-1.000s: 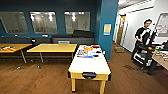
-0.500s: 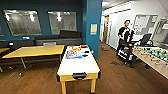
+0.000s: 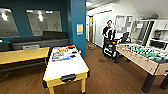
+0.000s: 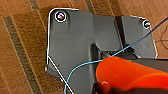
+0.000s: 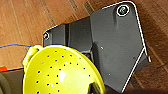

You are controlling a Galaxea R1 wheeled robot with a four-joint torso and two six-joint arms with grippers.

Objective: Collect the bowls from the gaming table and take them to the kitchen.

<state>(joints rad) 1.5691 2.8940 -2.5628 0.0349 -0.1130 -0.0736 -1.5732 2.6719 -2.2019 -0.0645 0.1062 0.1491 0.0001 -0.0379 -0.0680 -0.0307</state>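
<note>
The step in hand, as I judge it, is carrying: both bowls are at my wrists over the wooden floor (image 4: 22, 50), not on the table.

At my left wrist the orange-red bowl (image 4: 125, 72) hangs above my dark base plate (image 4: 72, 45). The left gripper (image 4: 110, 88) is a dark edge under the bowl, and I cannot tell how it stands. A thin blue cable (image 4: 82, 66) runs just beside the bowl, so I should move that arm gently and avoid snagging it. I see the outside of this bowl; what is in it is hidden.

In the head view the gaming table (image 3: 65, 67) stands near, left of centre, with blurred coloured things at its far end that I cannot name. A lane of bare floor opens between it and the foosball table (image 3: 140, 56) on the right, where a person (image 3: 108, 37) stands beyond. Driving well here means taking that lane centred, wide of both table corners, at an even pace, wrists level.

At my right wrist the yellow-green bowl (image 5: 60, 72) is dotted with small holes, and nothing lies on the face I see. The right gripper (image 5: 94, 88) is likewise unclear; I cannot tell its state. The kitchen already shows at the right edge of the head view, beyond the foosball table.
</note>
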